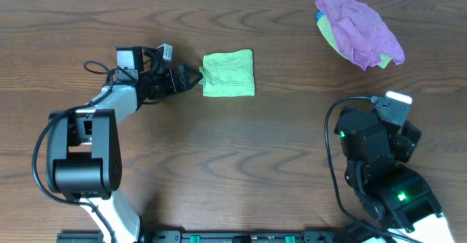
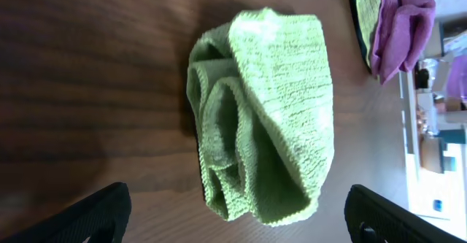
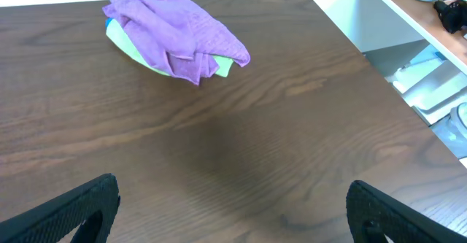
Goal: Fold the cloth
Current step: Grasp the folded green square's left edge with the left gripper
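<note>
- The cloth (image 1: 228, 73) lies on the table (image 1: 255, 148) as a compact, roughly square packet, directly ahead of the left hand (image 1: 193, 77) and just beyond its fingertips. I cannot tell whether the tips touch its edge.
- From the left wrist, the side facing that hand shows several loose, looping layers. The far side is a smooth rounded fold, so the packet looks folded but slack, not pressed flat.
- The left hand is spread wide, one finger to each side of the packet's near end, with nothing pinched between them.
- My reading is that the fold is largely made, and what is left is either tidying the loose edges or backing away cleanly.
- To tidy well, come in low along the table, gather all the looping layers together and not only the top one, and carry them straight over the smooth fold so the edges line up.
- To withdraw well, pull straight back along the hand's own line with the fingers apart, so neither tip hooks a loop and drags the packet open.
- The right hand (image 3: 235, 212) is also spread and empty, over bare table well off to the cloth's far side.
- Ahead of the right hand, well apart from it, a purple cloth (image 1: 359, 28) sits bundled on a yellow-green cloth (image 1: 330, 33); neither belongs to this step.
</note>
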Controlling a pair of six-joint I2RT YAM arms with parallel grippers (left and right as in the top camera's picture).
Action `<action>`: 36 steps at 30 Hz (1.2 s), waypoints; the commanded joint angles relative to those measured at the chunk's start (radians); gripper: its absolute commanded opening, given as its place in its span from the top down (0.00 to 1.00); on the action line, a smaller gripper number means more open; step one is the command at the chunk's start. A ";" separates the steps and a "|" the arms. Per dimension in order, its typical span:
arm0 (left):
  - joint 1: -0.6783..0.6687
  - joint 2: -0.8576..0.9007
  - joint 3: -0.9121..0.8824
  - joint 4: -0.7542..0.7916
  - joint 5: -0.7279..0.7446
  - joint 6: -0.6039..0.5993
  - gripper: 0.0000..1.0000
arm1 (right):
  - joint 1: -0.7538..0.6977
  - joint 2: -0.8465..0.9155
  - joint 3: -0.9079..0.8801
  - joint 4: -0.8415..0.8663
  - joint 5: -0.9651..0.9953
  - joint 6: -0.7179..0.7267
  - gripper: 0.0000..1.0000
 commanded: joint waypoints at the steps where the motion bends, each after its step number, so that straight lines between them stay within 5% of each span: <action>1: 0.002 0.036 -0.002 0.001 0.047 -0.027 0.05 | -0.006 0.000 -0.005 0.002 0.006 0.021 0.01; 36: -0.064 0.094 -0.002 0.121 0.089 -0.180 0.05 | -0.006 0.000 -0.005 0.002 0.006 0.021 0.01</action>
